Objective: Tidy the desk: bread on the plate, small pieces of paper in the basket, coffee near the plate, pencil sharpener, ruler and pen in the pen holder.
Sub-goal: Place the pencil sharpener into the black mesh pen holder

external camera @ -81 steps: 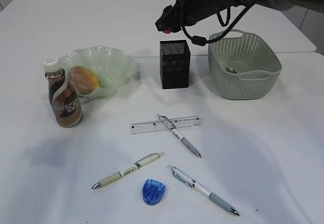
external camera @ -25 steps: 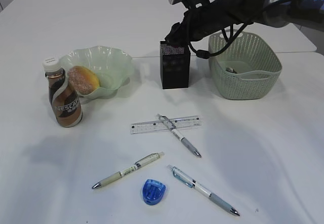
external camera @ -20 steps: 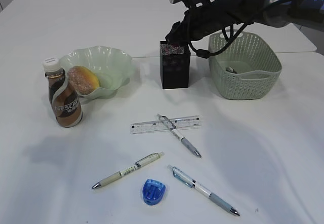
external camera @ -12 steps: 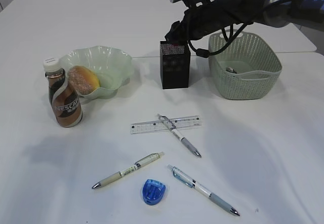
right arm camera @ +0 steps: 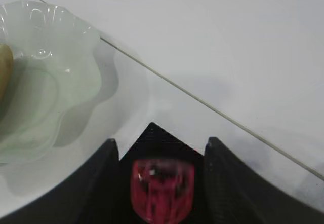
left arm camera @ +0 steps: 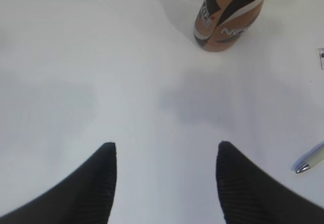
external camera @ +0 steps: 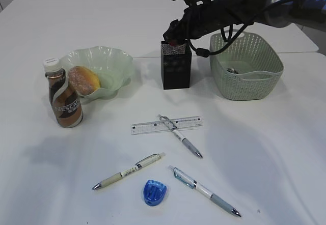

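right end effector [external camera: 173,35] clenched on a red pencil sharpener [right arm camera: 162,186], lifted slightly since a second ago, directly above the black mesh pen holder [external camera: 176,65], upper centre of frame; release judged imminent. left end effector [left arm camera: 164,176] spread, nothing held, above the tabletop [external camera: 254,148].

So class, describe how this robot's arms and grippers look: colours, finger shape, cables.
The right arm is glossy black with a blue section near its base and looped black cables. Both the left gripper and right gripper have matte black, pointed, wedge-shaped fingers with fine ribbing. No markings are legible.
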Controlling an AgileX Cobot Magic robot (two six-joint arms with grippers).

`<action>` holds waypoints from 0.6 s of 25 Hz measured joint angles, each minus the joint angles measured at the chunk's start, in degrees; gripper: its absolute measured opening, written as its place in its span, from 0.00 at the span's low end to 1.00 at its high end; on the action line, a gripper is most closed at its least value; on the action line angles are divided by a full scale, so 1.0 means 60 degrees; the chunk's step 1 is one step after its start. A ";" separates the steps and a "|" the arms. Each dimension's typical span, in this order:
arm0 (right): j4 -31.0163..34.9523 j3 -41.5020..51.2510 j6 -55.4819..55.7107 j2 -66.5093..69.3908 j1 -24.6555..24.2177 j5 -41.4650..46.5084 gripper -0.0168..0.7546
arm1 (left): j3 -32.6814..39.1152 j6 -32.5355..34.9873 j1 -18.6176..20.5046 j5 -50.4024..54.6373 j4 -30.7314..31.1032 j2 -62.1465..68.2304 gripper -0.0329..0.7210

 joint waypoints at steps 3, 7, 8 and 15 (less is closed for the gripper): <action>0.0062 0.0000 -0.0022 0.0000 0.0000 0.0000 0.59 | 0.0000 0.0000 0.0000 0.0000 0.0000 0.0000 0.62; 0.0062 0.0000 -0.0022 0.0000 0.0000 0.0000 0.60 | 0.0000 0.0000 0.0000 0.0000 0.0000 0.0000 0.62; 0.0062 0.0000 -0.0022 0.0000 0.0000 0.0031 0.60 | 0.0000 0.0000 0.0000 0.0000 0.0000 0.0000 0.62; 0.0062 0.0000 -0.0047 -0.0140 0.0000 0.0531 0.60 | 0.0000 0.0000 0.0000 -0.0021 0.0000 0.0000 0.62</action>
